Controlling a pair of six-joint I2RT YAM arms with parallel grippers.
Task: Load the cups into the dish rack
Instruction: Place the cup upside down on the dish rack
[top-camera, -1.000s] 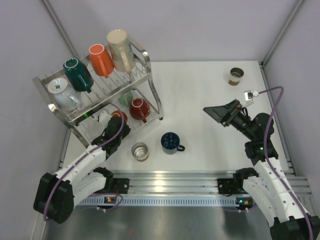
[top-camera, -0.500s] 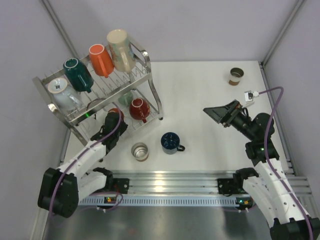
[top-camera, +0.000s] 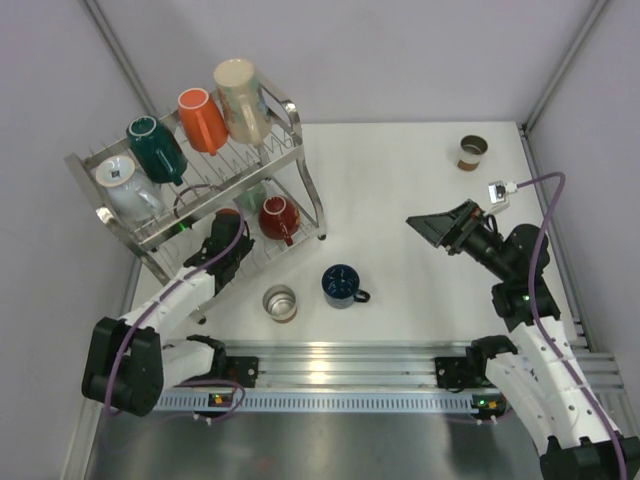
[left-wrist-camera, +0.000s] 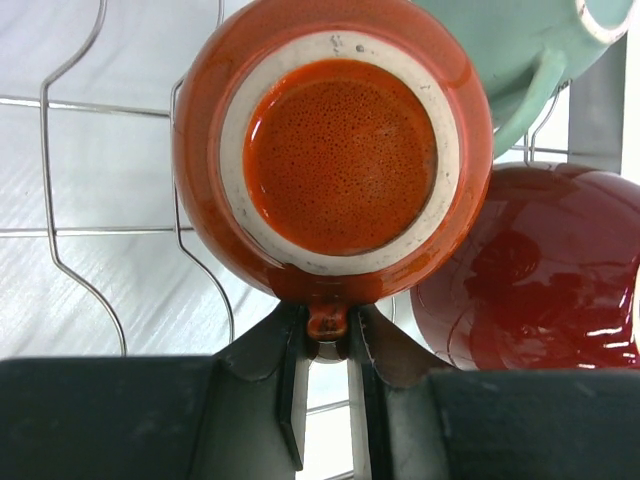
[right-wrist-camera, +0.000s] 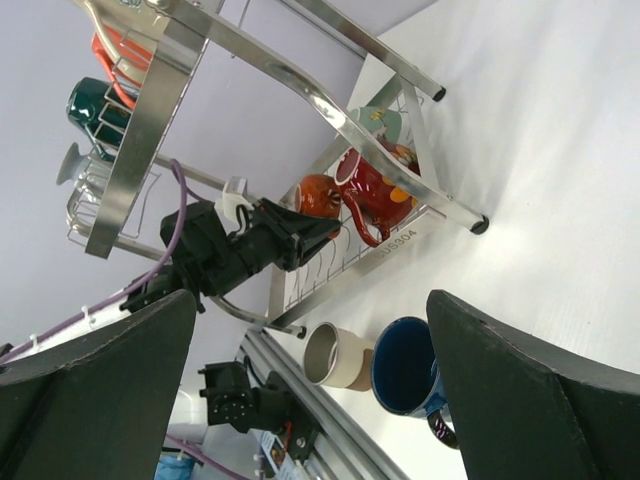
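Handle and fingers meet in the left wrist view: the left end effector (left-wrist-camera: 327, 340) is clamped on the small loop handle of a rust-orange glazed cup (left-wrist-camera: 340, 150), whose pale foot ring faces the camera. This cup sits over the wires of the lower tier of the large two-tier stainless-steel wire dish rack (top-camera: 313, 205), which stands at the far left of the white worktop (top-camera: 400, 160); whether the cup rests on the wires I cannot tell. Just beside it on the right lies a glossy dark red mug (left-wrist-camera: 540, 280), and a mint-green cup (left-wrist-camera: 520, 50) crowds in above them, all three on that lower tier. On the upper tier four cups lean in a row, bases towards the overhead camera: a pale blue cup (top-camera: 125, 187), a dark teal mug (top-camera: 155, 150), an orange mug (top-camera: 202, 120) and a tall beige cup (top-camera: 240, 100). In front of the rack, on the worktop, stand a cream cup with a grey inside (top-camera: 280, 302) and a navy mug (top-camera: 342, 285), near each other but apart. A small brown cup (top-camera: 472, 152) stands upright well apart, at the far right corner. The right end effector (top-camera: 440, 220) hangs over the right side of the worktop, fingers spread wide with nothing between them
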